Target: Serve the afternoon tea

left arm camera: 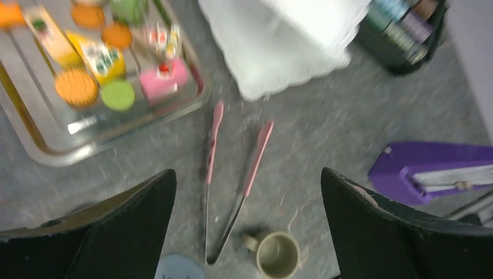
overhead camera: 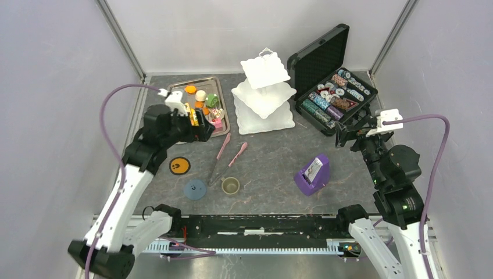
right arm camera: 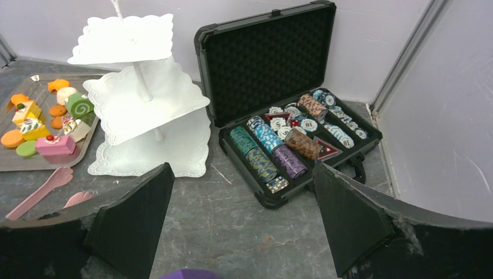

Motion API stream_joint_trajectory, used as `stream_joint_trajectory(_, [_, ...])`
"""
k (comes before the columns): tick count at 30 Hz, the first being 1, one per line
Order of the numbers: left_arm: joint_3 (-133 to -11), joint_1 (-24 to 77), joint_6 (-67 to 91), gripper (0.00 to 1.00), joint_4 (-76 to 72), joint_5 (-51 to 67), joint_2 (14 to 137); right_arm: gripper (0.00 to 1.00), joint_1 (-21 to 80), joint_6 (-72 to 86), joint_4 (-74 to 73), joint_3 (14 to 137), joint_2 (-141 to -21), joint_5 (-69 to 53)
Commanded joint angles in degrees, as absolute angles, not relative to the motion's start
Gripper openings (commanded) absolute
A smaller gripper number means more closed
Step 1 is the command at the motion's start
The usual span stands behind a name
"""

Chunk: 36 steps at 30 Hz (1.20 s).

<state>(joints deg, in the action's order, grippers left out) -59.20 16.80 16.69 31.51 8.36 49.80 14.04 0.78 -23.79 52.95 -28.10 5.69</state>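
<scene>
Pastries (left arm camera: 163,78) in orange, green, pink and cream crowd a metal tray (left arm camera: 116,145) ahead and to the left of the left hand (left arm camera: 248,171). That hand hovers over the bench (left arm camera: 349,133) with its fingers spread wide and nothing held. A yellow piece among the pastries may be a slice of cake, but the left wrist view is too blurred to say. Directly beneath this hand lie pink tongs (left arm camera: 214,133), arms splayed, and a small olive cup (left arm camera: 278,254) stands just beside their joined end. Behind the hand, toward the arm bases, rest a blue coaster (overhead camera: 195,189) and a black-and-orange coaster (overhead camera: 179,165), close together but apart.

A white three-tier stand (right arm camera: 139,93) stands upright ahead and to the left of the right hand (right arm camera: 242,165), just beside the tray. The right hand is also fully open and empty. An open black case of poker chips (right arm camera: 290,133) sits straight ahead of it, and a purple card holder (overhead camera: 313,174) is on the bench near it, on the side toward the left hand
</scene>
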Motion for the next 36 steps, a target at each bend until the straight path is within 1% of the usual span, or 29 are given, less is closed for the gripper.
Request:
stream_joint_trajectory(1, [-60.2, 17.2, 12.9, 1.00, 43.7, 11.5, 59.1, 0.98, 14.1, 1.3, -19.3, 51.1, -28.6, 2.5])
stream_joint_trajectory(6, [-60.1, 21.8, 15.3, 1.00, 47.0, 8.2, 67.6, 0.98, 14.1, 2.1, -18.7, 49.4, -28.5, 0.2])
stream_joint_trajectory(11, [-57.0, 24.0, 21.2, 1.00, 43.4, 9.1, 72.2, 0.98, 14.1, 2.7, -16.9, 46.6, -26.6, 1.0])
stream_joint_trajectory(14, [-54.8, 25.4, 23.1, 1.00, 40.1, 6.9, 75.1, 0.98, 14.1, 2.6, -16.5, 46.2, -26.7, 0.2])
stream_joint_trajectory(18, [-54.0, 26.1, 23.4, 1.00, 36.9, 2.7, 78.5, 0.98, 14.0, 2.1, -16.4, 46.5, -27.0, 0.2])
stream_joint_trajectory(22, [-54.3, 26.4, 22.5, 1.00, 36.4, 3.8, 83.8, 0.98, 14.1, 1.8, -16.4, 46.9, -26.8, 0.2])
stream_joint_trajectory(26, [-53.1, 27.1, 21.7, 1.00, 33.9, 4.0, 86.5, 0.98, 14.1, 1.6, -15.7, 46.4, -26.2, 0.2])
stream_joint_trajectory(32, [-54.0, 29.0, 23.0, 1.00, 32.8, 3.1, 92.0, 0.98, 14.1, 1.6, -14.6, 45.4, -26.1, -2.9])
stream_joint_trajectory(36, [-54.0, 32.9, 25.5, 0.98, 30.5, 0.4, 93.6, 0.98, 14.1, 1.5, -14.4, 45.0, -26.3, -2.7])
